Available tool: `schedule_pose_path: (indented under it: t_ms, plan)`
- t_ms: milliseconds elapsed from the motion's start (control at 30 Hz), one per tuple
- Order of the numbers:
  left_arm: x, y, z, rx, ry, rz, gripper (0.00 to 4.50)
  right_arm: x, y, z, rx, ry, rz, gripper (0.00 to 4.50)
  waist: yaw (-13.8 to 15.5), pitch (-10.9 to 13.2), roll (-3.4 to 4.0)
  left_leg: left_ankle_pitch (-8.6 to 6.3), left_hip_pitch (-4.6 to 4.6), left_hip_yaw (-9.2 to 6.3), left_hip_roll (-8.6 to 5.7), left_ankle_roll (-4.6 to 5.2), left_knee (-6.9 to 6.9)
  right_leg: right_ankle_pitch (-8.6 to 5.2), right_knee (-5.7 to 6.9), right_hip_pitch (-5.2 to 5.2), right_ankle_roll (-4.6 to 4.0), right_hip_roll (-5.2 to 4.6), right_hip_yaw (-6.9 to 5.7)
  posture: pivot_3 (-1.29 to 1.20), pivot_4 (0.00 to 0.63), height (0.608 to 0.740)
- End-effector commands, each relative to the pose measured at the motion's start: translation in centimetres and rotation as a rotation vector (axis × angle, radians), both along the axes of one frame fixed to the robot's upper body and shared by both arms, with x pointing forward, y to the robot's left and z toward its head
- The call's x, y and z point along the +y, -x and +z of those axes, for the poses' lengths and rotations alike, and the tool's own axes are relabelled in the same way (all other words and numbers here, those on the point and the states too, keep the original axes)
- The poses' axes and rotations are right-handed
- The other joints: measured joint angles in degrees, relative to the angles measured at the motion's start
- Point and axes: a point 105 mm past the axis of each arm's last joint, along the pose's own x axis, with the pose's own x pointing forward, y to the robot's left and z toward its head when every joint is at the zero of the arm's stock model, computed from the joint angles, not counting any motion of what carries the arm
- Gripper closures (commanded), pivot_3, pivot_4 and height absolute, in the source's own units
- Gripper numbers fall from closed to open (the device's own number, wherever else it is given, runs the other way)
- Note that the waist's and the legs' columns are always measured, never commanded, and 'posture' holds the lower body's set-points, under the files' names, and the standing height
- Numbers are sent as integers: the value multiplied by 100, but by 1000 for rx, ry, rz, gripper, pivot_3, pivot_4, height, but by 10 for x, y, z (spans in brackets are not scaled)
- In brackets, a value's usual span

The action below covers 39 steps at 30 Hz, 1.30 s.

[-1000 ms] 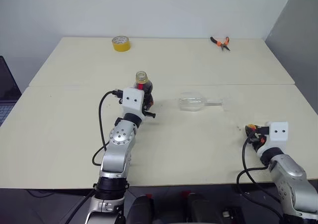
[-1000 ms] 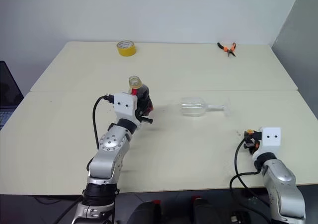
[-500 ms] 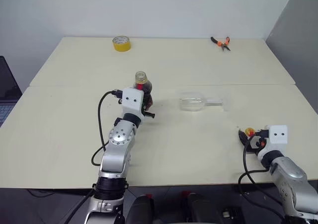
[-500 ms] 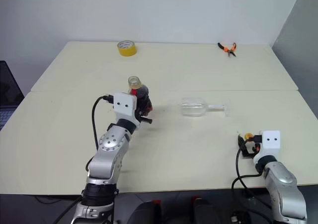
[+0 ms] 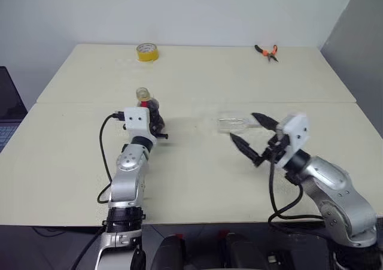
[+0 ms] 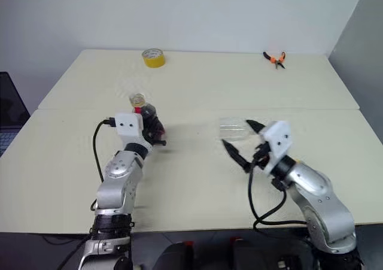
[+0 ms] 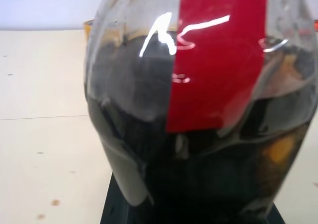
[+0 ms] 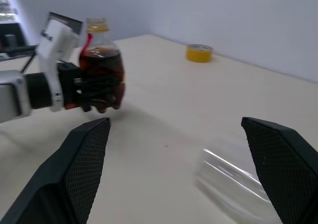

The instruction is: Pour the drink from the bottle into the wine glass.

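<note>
Bottle gripped on the left, wine glass lying on its side, right gripper spread wide beside it

The left gripper [image 6: 151, 133] is clamped on the small clear ribbed plastic bottle [image 5: 149, 107] of dark brown drink [image 7: 208, 174], upright above the pale table [image 5: 197, 186], left of centre. The clear stemmed wine glass [image 5: 232, 123] lies on its side near mid-table, foot pointing right; the right gripper [image 5: 254, 139] hovers just in front of it, black fingers [image 8: 79, 174] far apart and empty. Bare tabletop lies all around both, and the yellow tape roll [image 5: 145, 52] and orange-handled pliers [image 5: 266, 51] sit well apart by the far edge. The left wrist view alone shows the bottle's red label [image 7: 218, 60] close up; the right wrist view shows bottle, left gripper and glass bowl together
</note>
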Motion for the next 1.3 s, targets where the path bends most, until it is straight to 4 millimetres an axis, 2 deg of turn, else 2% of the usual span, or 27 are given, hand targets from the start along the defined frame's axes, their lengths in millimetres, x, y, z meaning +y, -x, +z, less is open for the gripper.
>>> schedule_pose_path:
  t_ms: [33, 167, 300, 533, 667, 933, 1033, 1200, 1300]
  plan:
    - [10, -6, 21, -97, 17, 22, 3835, 10, -4, 1, -15, 22, 32, 0, 16, 0, -1, 0, -2, -1, -1, 0, 1, 0, -2, 0, 0, -3, -2, 0, 150, 740]
    - [14, -22, 20, -81, 103, 30, 3835, 19, -12, 0, -15, 42, 38, 0, 53, 1, -3, 0, -14, -4, -4, 0, 7, 4, -10, -3, 5, -12, -8, 0, 150, 740]
    - [6, -30, 14, -65, 55, -22, 3835, 22, -14, -2, -14, 50, 37, 0, 61, 2, -6, 1, -16, -12, -4, 1, 9, 6, -8, -4, 6, -11, -16, 0, 150, 740]
    - [13, -37, 1, -14, -31, -33, 3835, 25, -11, -5, 1, 54, 39, 0, 56, 2, -6, 1, -18, -12, -1, 0, 8, 7, -3, -8, 5, -12, -16, 0, 150, 740]
    - [20, -36, -5, -2, -48, -29, 2581, 24, -10, -7, 11, 59, 41, 0, 43, 2, -6, 1, -11, -12, 0, 0, 8, 7, 7, -8, 5, -12, -16, 0, 150, 740]
    - [14, -31, -9, -11, -64, -61, 15, 19, -8, -9, 20, 76, 38, 0, 37, 2, -6, 1, -13, -9, -1, 0, 9, 7, 5, -8, 5, -13, -14, 0, 150, 740]
    - [13, -25, -11, -14, -71, -70, 15, 15, -7, -10, 16, 95, 28, 0, 35, 2, -6, 1, -13, -10, 0, 0, 9, 7, 6, -8, 5, -12, -15, 0, 150, 740]
    - [14, 2, -18, -7, -148, -73, 15, -2, 1, -15, 10, 129, -29, 0, 28, 2, -6, 1, -13, -7, 0, -1, 7, 7, 2, -8, 5, -15, -9, 0, 150, 740]
    - [22, 21, -17, -6, -201, -54, 15, -22, 3, -31, -15, 242, -106, 0, 25, 2, -6, 1, -12, -9, 1, -1, 8, 7, 6, -7, 5, -15, -11, 0, 150, 740]
